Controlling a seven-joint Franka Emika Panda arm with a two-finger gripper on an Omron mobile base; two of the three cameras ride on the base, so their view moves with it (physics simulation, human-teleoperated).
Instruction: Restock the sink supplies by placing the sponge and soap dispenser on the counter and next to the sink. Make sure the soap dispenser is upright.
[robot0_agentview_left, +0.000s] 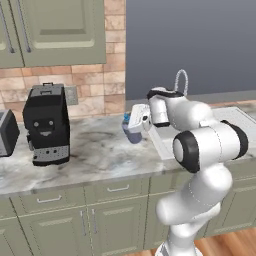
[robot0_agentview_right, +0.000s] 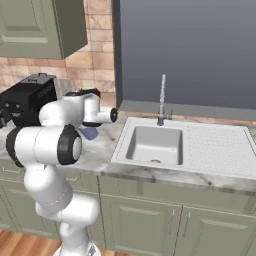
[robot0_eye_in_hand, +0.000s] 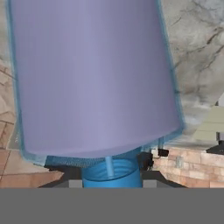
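Holding the small rounded lavender-blue soap dispenser (robot0_agentview_left: 134, 134) above the grey-and-white veined marble bench (robot0_agentview_left: 95, 150), the white arm's gripper (robot0_agentview_left: 136, 121) hangs just left of the light grey recessed sink (robot0_agentview_right: 155, 145). The fingers are clamped on the bottle near its bright blue pump top (robot0_eye_in_hand: 111, 173); in the hand view the lavender body (robot0_eye_in_hand: 94, 78) looms large, with the blue collar at the bottom between the finger tips. In the left base view a bit of blue shows at the gripper and the lavender body hangs below it, close over the bench surface; whether the base touches the marble I cannot tell. In the right base view a sliver of lavender bottle (robot0_agentview_right: 90, 132) shows beneath the hand, left of the sink rim.

Tall chrome spring-neck faucet (robot0_agentview_right: 162, 100) stands at the back edge of the basin. Ribbed drainboard (robot0_agentview_right: 217, 147) lies right of the basin.

Black coffee machine (robot0_agentview_left: 46, 125) stands on the bench well left of the bottle, against the brick backsplash (robot0_agentview_left: 95, 80). A dark grey appliance (robot0_agentview_left: 7, 132) sits at the far left edge, partly cut off. Olive-green cabinets (robot0_agentview_left: 75, 220) run below the bench, and more hang above.
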